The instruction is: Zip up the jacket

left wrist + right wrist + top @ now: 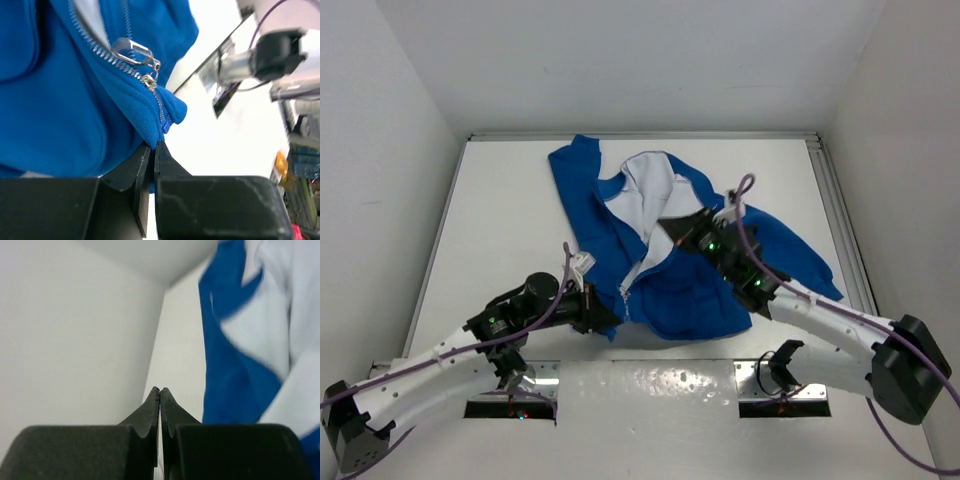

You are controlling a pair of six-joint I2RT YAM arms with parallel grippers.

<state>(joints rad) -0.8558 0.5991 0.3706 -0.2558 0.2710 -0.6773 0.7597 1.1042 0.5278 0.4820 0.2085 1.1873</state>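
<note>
The royal-blue jacket [685, 285] lies flat mid-table, its upper front spread open on white lining [655, 195]. The zipper is closed only at the bottom, where the silver slider [148, 80] and its pull tab [132, 50] sit just above the hem. My left gripper [611, 318] is shut on the hem's bottom corner [172, 107], right below the zipper's end. Over the open front hovers my right gripper [666, 229], shut with nothing between its fingers; in its own view the gripper [160, 390] points past the jacket [235, 385] toward the left wall.
White walls enclose the table on the left, back and right. A metal rail [835, 215] runs along the right edge. The arm bases with their mounting plates [780, 385] stand at the near edge.
</note>
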